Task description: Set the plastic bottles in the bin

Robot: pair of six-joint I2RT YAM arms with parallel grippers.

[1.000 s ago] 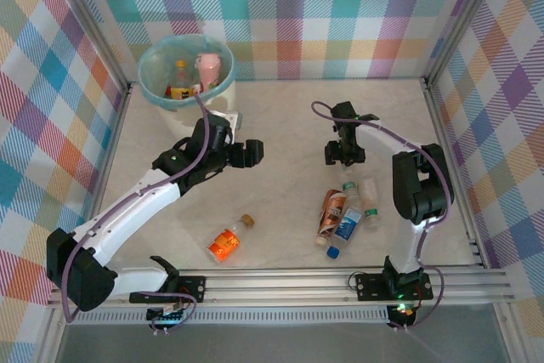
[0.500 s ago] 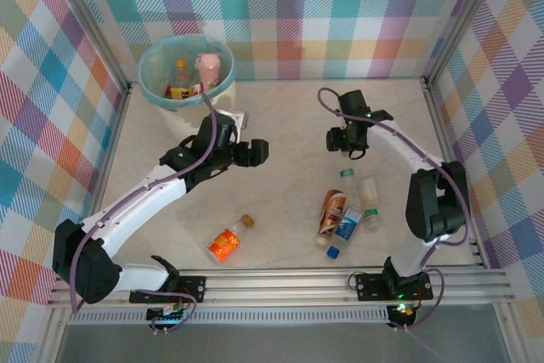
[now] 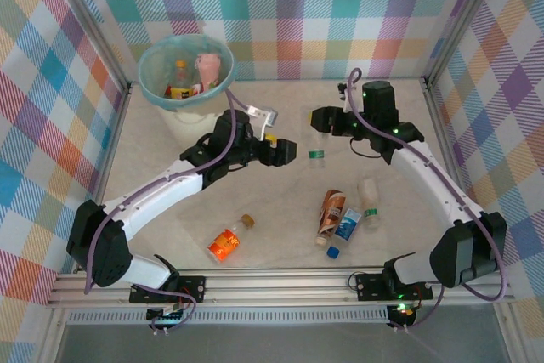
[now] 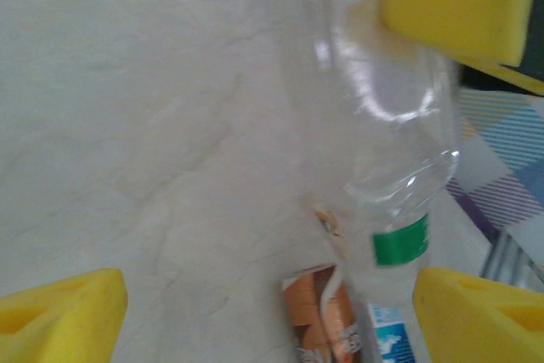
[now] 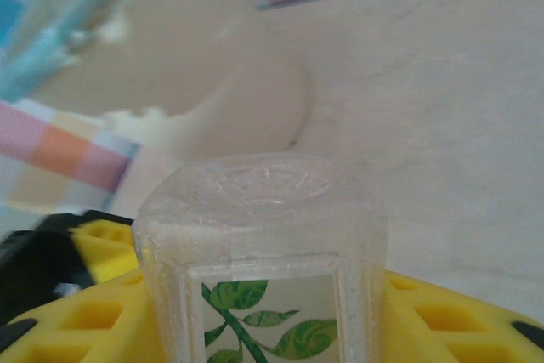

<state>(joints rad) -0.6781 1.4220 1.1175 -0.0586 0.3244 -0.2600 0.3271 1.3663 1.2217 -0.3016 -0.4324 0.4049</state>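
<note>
clear bottle (image 3: 316,145) hangs pinched in the right pincer (image 3: 320,122); left pincer (image 3: 289,152) spread wide beside it.

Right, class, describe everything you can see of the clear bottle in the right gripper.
The clear bottle is transparent plastic with a green band near one end and a leaf-printed label by its dimpled base. The right gripper clamps it at the base end between yellow fingers, and it appears lifted off the table.
</note>
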